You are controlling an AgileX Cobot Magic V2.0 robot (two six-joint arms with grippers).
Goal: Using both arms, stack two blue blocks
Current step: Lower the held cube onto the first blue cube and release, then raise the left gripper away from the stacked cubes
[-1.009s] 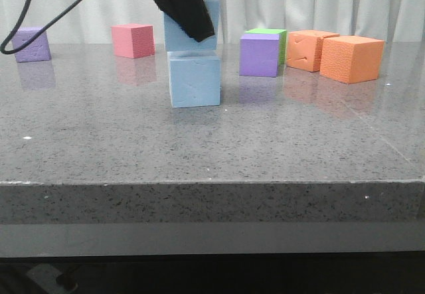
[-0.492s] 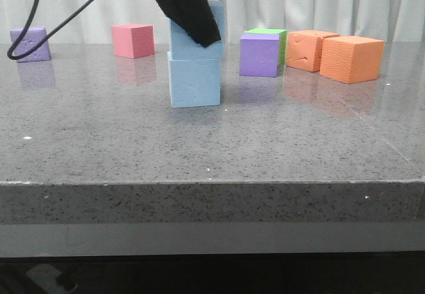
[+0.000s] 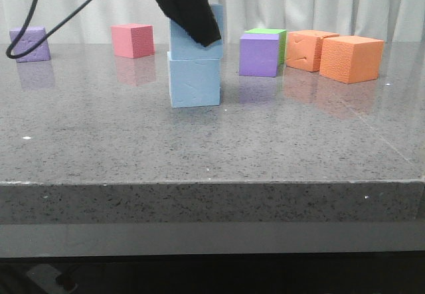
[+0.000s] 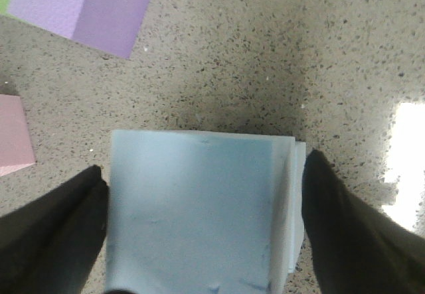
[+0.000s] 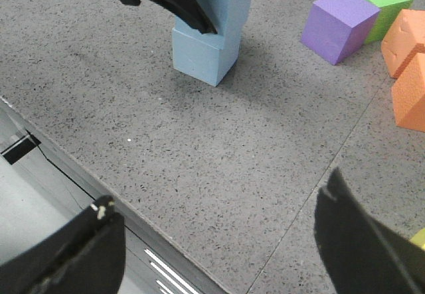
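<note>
The two blue blocks are stacked on the grey desk: the top block sits on the bottom block, shifted slightly so its edges do not quite line up. From the left wrist view a thin strip of the bottom block peeks out past one side of the top block.

The left gripper comes down from above with its jaws on either side of the top block; one dark finger lies against one face and the other is right beside the opposite face, so it looks like they are pinching it. A black cable trails off from that arm.

The right gripper hangs well away from the stack over the near edge of the desk, jaws spread wide with nothing between them.

Behind the stack sit a pink block, a purple block with a green block just behind it, and two orange blocks close together. Another purple block is off at the far left. I see no containers anywhere on the desk.
</note>
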